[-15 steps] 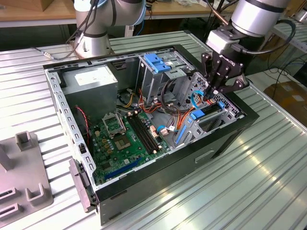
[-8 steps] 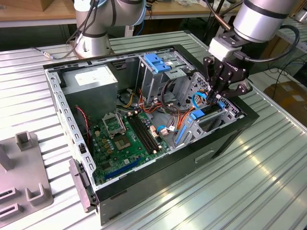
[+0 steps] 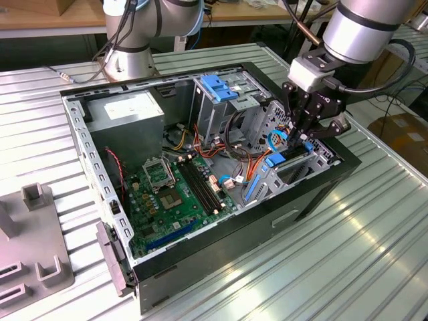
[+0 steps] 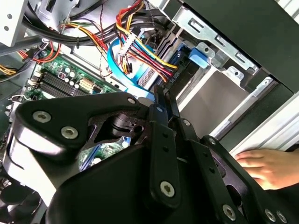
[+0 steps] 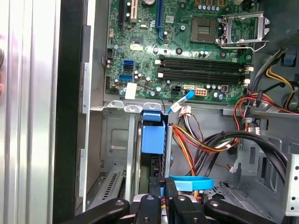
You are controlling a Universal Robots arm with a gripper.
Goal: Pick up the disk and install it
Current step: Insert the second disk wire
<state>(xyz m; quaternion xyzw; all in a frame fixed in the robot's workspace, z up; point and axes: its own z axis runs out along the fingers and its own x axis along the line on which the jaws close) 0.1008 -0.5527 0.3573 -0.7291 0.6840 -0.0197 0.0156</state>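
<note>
Gripper [image 3: 302,142] over disk [image 5: 153,136] in case [image 3: 321,194]; ribbed metal table [image 3: 348,261].

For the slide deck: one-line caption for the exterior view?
Arm's gripper reaches into the open computer case, at the blue-railed disk standing in the drive bay beside the motherboard.

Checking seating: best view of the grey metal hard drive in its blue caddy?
First wrist view: the disk sits edge-on in its bay, ahead of the gripper. The second wrist view catches its blue end beside coloured cables; in the exterior view the gripper partly hides it.
</note>
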